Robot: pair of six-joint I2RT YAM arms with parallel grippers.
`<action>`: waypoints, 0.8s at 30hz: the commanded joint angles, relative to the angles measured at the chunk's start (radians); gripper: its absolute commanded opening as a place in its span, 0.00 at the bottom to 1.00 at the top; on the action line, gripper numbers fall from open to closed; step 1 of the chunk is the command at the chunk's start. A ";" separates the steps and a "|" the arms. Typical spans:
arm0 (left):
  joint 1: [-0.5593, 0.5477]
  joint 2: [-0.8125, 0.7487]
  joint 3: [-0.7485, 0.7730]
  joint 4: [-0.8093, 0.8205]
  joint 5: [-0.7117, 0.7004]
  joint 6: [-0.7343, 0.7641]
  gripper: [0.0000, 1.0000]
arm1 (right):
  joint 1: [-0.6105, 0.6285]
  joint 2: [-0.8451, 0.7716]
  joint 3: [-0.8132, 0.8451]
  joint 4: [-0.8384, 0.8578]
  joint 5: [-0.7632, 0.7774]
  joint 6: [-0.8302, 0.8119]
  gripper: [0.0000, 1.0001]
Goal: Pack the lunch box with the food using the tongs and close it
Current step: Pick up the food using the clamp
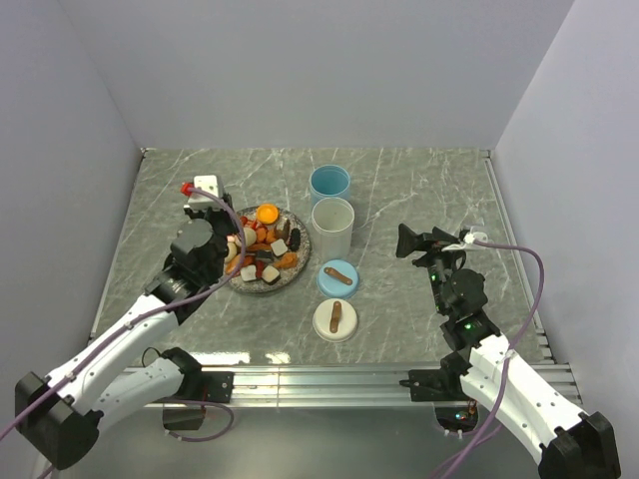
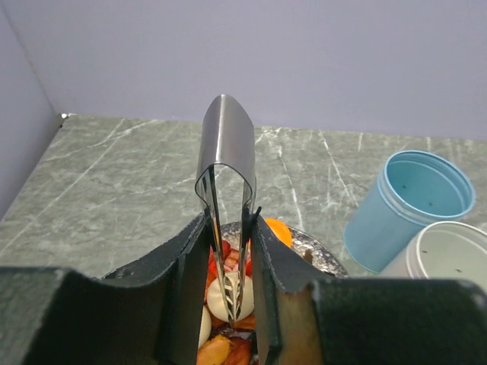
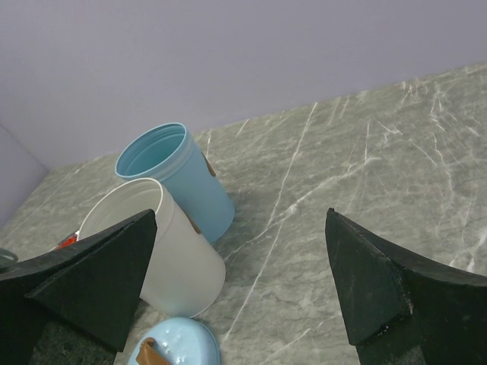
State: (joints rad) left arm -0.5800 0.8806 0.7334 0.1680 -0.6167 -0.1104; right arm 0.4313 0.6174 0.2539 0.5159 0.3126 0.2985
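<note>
Tongs (image 2: 226, 152) clamped in left gripper (image 2: 228, 243), tips among food (image 1: 268, 244): squeeze one piece gently, lift straight, carry right to white cup (image 1: 332, 228); right gripper (image 3: 242, 217) wide, empty.

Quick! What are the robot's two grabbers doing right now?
Left gripper: closed on the tongs.
Right gripper: jaws wide open, holding nothing.

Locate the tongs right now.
Left wrist view, centre: the tongs stand clamped in the left end effector, tips down at the food on the plate, left of the blue cup.
</note>
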 commanded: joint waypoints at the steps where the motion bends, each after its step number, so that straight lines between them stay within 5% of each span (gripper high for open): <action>1: -0.018 0.017 -0.018 0.155 -0.066 0.057 0.32 | -0.006 -0.010 -0.007 0.036 -0.015 0.001 0.98; 24: -0.035 0.073 -0.052 0.251 -0.094 0.094 0.42 | -0.009 0.001 -0.008 0.047 -0.041 -0.004 0.98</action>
State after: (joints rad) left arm -0.6125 0.9302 0.6743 0.3439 -0.6823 -0.0395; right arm 0.4313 0.6277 0.2539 0.5240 0.2852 0.2985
